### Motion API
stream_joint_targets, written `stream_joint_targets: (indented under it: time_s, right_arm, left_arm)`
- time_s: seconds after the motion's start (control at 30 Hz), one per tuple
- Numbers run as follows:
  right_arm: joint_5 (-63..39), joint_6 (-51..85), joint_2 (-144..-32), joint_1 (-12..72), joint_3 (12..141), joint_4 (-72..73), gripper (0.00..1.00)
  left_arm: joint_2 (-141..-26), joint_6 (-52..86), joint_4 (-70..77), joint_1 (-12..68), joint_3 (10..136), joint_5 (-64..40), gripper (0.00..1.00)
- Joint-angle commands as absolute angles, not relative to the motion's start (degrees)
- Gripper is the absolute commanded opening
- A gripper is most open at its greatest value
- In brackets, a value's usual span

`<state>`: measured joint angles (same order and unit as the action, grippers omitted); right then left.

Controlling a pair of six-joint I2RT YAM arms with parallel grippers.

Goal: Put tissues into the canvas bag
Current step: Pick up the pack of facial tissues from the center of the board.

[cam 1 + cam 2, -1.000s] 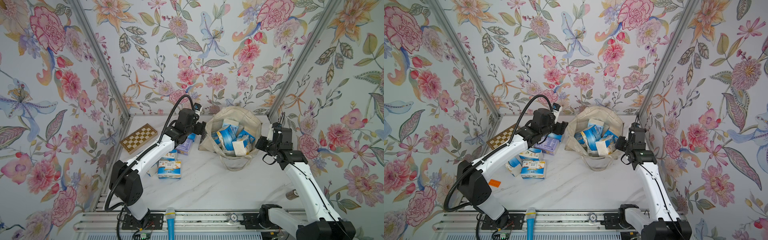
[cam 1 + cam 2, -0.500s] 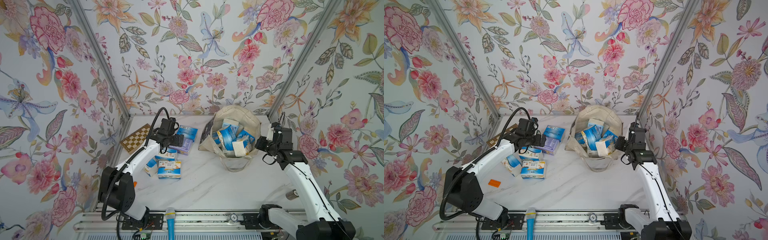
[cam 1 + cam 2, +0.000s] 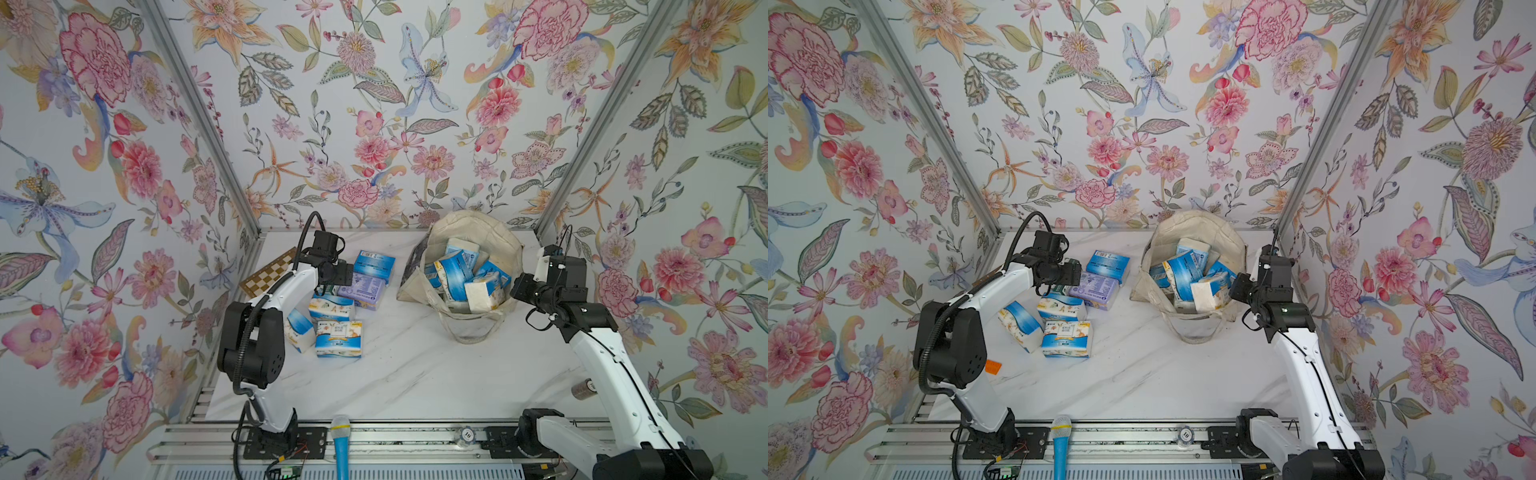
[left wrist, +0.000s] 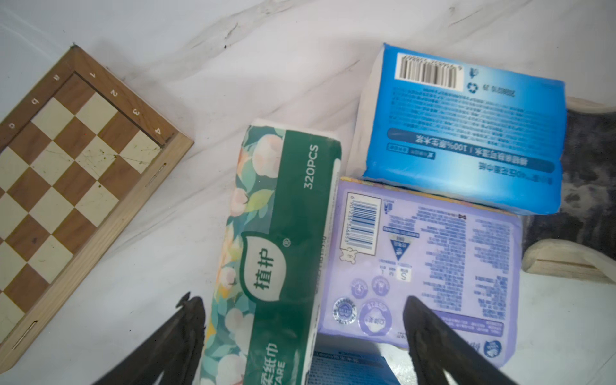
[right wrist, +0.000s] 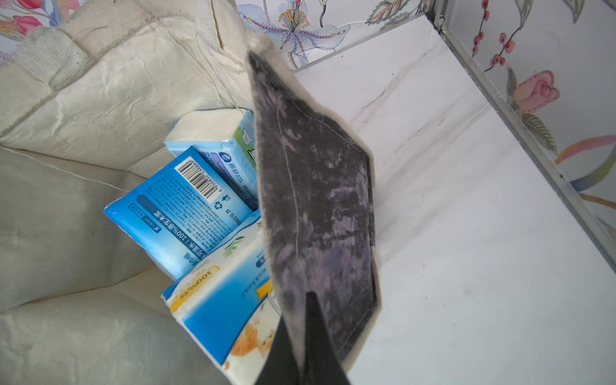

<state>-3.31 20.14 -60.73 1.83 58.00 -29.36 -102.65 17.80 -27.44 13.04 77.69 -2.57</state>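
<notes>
My right gripper (image 5: 305, 328) is clamped on the rim of the canvas bag (image 5: 100, 100) to prop its mouth open, while my left gripper (image 4: 301, 311) hangs spread above the green-white tissue pack (image 4: 276, 233) for the next pick.

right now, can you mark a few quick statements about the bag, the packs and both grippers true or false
1. The right gripper is shut on the edge of the canvas bag. True.
2. The left gripper grips a blue pack. False: its jaws stand wide open and hold nothing, above the green-white pack and the lavender pack.
3. The canvas bag is empty. False: several tissue packs sit inside it.
4. The lavender pack is outside the bag. True.
5. The chessboard is inside the bag. False: it lies flat on the table, beside the left arm.
</notes>
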Motion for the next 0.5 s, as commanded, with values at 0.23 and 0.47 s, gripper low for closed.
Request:
stream_joint_targets:
  time_s: [0.23, 0.47]
  right_arm:
    - [-4.29, 19.73, -61.25, 1.49, 58.45, -29.00, 0.00]
    - [-4.17, 19.69, -61.79, 1.49, 58.50, -28.92, 0.00]
  left_arm:
    - [-108.32, 15.56, -27.10, 11.16, 80.64, -5.38, 0.82]
    - [-111.24, 15.30, -26.28, 11.16, 81.56, -7.56, 0.68]
